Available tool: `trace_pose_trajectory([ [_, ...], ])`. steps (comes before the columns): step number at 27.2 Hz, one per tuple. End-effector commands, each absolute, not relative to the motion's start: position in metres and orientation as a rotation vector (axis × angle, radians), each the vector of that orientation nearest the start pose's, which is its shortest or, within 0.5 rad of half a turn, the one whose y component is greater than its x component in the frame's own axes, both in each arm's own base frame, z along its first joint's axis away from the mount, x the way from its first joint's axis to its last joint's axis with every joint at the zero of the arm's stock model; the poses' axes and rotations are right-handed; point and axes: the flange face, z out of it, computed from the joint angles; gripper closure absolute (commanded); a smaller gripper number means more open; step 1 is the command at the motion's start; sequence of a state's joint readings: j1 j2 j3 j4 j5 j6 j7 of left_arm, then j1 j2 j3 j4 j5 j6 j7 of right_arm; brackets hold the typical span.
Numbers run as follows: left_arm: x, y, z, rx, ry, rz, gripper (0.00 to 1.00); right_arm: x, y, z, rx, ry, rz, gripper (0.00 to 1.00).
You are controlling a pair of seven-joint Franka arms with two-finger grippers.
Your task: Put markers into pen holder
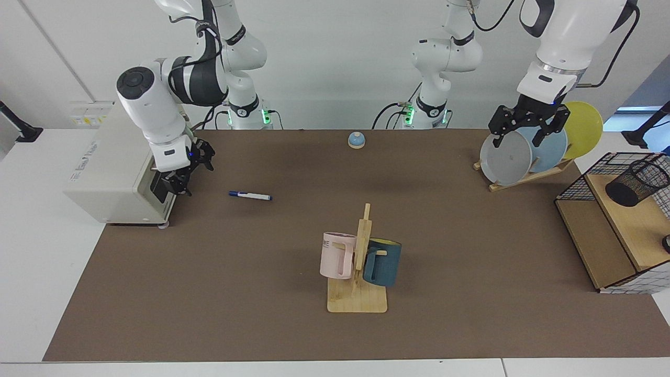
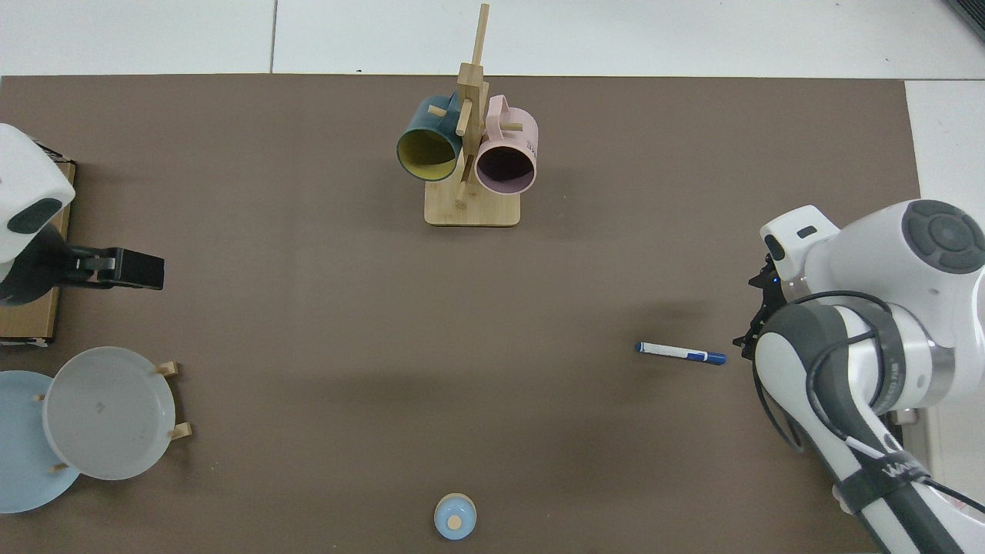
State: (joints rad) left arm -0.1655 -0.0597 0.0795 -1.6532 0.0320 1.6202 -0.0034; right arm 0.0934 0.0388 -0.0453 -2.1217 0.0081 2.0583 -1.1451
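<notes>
The marker (image 1: 250, 196) lay flat on the brown table mat (image 1: 261, 293) at the left of the facing view, its dark blue cap toward the frame's left edge; in the top view the marker (image 2: 680, 353) lay at the right of centre, cap toward the right. Nothing touched it.

The right gripper (image 1: 180, 175) hung low just in front of the white toaster oven (image 1: 112, 180) at the left of the facing view, pointing down and near the marker's capped end but apart from it. It was open, its fingers spread apart. In the top view the right arm filled the right edge, with only a dark bit of the right gripper (image 2: 758, 319) showing beside the marker's cap.

The left gripper (image 1: 527, 131) waited at the upper right of the facing view, its fingers (image 1: 498, 135) spread apart and empty, in front of the grey plate (image 1: 505, 158) on the wooden plate rack (image 1: 523, 178).

The pen holder (image 1: 636, 183) lay tilted on the wooden shelf of the wire-grid rack (image 1: 612, 230) at the right edge, well apart from the marker. A wooden mug tree (image 1: 361, 272) with a pink mug (image 1: 337, 255) and a teal mug (image 1: 383, 262) stood lower centre; a small blue bell (image 1: 356, 140) sat at the upper centre.
</notes>
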Motion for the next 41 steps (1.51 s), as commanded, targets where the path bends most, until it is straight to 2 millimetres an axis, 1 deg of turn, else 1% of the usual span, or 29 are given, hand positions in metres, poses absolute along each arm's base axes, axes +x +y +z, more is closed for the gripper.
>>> trace_pose_trajectory([
  [1,0.526,-0.083,0.628,-3.129,0.269,-0.048,0.00,0.519,0.027,0.360,-2.514,-1.763,0.122,0.00],
  [3,0.526,-0.099,0.628,-3.123,0.317,-0.073,0.00,0.515,0.031,0.353,-2.505,-1.768,0.133,0.00],
  [5,0.524,-0.113,0.623,-3.116,0.360,-0.078,0.00,0.513,0.032,0.348,-2.507,-1.775,0.122,0.00],
  [6,0.525,-0.117,0.620,-3.113,0.377,-0.078,0.00,0.511,0.032,0.345,-2.508,-1.775,0.122,0.00],
  [9,0.526,-0.118,0.614,-3.111,0.404,-0.075,0.00,0.505,0.032,0.333,-2.511,-1.776,0.114,0.00],
  [16,0.524,-0.117,0.605,-3.102,0.454,-0.042,0.00,0.498,0.031,0.311,-2.519,-1.786,0.092,0.00],
  [21,0.530,-0.106,0.602,-3.093,0.513,-0.060,0.00,0.490,0.033,0.295,-2.531,-1.781,0.082,0.01],
  [23,0.533,-0.101,0.599,-3.088,0.537,-0.075,0.00,0.487,0.038,0.292,-2.520,-1.793,0.088,0.03],
  [26,0.536,-0.086,0.594,-3.083,0.558,-0.070,0.00,0.486,0.038,0.291,-2.520,-1.791,0.090,0.05],
  [30,0.537,-0.084,0.589,-3.078,0.594,-0.062,0.00,0.483,0.040,0.286,-2.517,-1.794,0.093,0.10],
  [35,0.537,-0.087,0.587,-3.084,0.603,-0.056,0.00,0.480,0.038,0.279,-2.522,-1.799,0.079,0.10],
  [37,0.537,-0.087,0.587,-3.082,0.622,-0.056,0.00,0.480,0.038,0.279,-2.522,-1.797,0.081,0.14],
  [41,0.539,-0.087,0.588,-3.050,0.748,-0.077,0.00,0.481,0.038,0.278,-2.522,-1.799,0.082,0.29],
])
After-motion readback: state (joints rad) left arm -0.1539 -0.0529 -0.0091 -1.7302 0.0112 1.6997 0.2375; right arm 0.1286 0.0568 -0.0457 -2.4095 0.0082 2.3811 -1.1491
